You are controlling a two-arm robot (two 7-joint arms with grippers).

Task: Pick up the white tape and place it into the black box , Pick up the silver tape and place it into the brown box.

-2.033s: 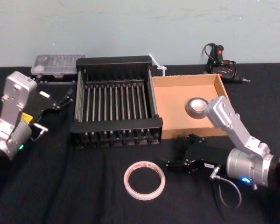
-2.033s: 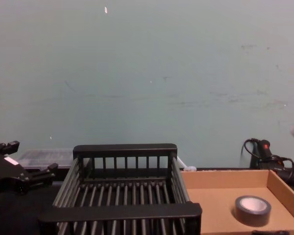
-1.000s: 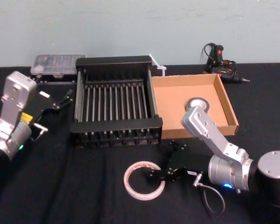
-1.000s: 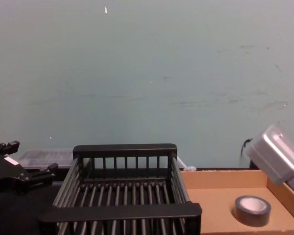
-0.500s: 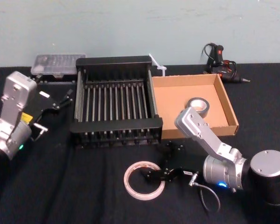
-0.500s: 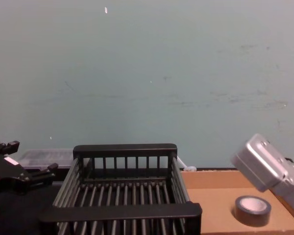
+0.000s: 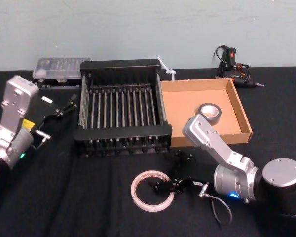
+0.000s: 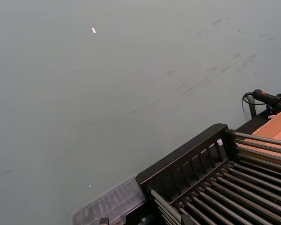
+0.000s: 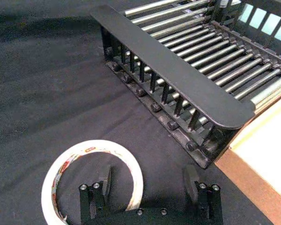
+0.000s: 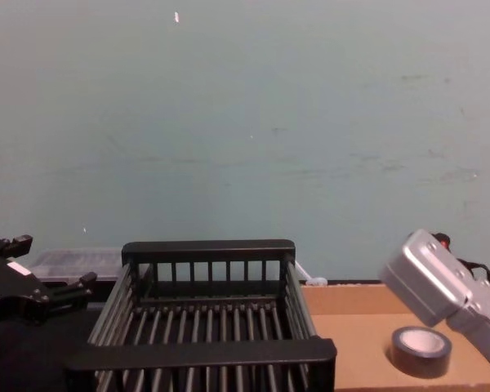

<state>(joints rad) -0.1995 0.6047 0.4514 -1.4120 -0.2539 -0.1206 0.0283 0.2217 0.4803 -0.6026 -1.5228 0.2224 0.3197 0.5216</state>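
Observation:
The white tape [image 7: 152, 190] lies flat on the black cloth in front of the black box [image 7: 122, 131]. My right gripper [image 7: 168, 174] is down at its right side and open. In the right wrist view the gripper [image 9: 147, 180] straddles the tape [image 9: 91, 183]: one finger stands inside the ring, the other outside, toward the black box [image 9: 168, 61]. The silver tape [image 7: 209, 111] rests in the brown box [image 7: 239, 111], also seen in the chest view as the grey roll [image 10: 421, 350]. My left gripper [image 7: 59, 118] is parked open, left of the black box.
A clear plastic case [image 7: 60, 66] sits behind the crate's left corner. A glue gun with its cable [image 7: 232, 61] lies behind the brown box. A white strip [image 7: 166, 69] pokes up between the two boxes. Black cloth covers the table.
My right arm swung left from the brown box's front edge and came down at the white tape, one finger now inside the ring. The left arm stayed still.

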